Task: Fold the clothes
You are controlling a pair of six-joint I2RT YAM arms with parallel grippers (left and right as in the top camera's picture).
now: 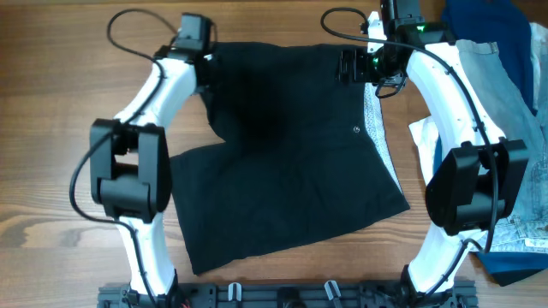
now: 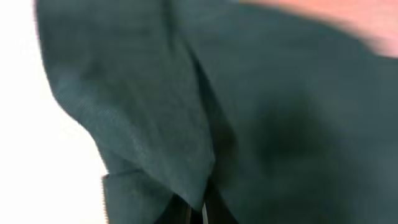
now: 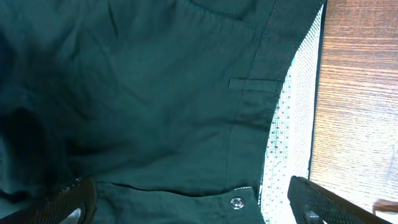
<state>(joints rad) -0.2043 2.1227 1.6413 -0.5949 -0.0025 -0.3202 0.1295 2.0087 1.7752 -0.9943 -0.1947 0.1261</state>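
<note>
Black shorts (image 1: pixel 282 145) lie spread over the middle of the wooden counter (image 1: pixel 51 128) between the two arms. The waist is toward the right arm and the two wide legs toward the left.

The left end effector (image 1: pixel 208 75) sits at the far left corner of the shorts, clenched on a gathered fold of the black fabric. There the leg's edge is pulled up into a bunch. From the left wrist camera we see dark cloth filling most of the view, its creases running down into the pinch at the bottom.

The right end effector (image 1: pixel 355 64) hangs released over the far end of the waist. In its own camera the fingers (image 3: pixel 68 205) stand wide apart, with the small button (image 3: pixel 236 202) on the waistband between them and a belt loop (image 3: pixel 255 84) farther off. The tips do not touch the cloth.

A white dotted lining (image 1: pixel 374 120) shows along the waist edge, next to bare wood.

Pale denim (image 1: pixel 514 94) is heaped at the counter's right side, partly under the right arm and just beside the shorts. A dark blue garment (image 1: pixel 479 21) lies against it at the far right corner.
</note>
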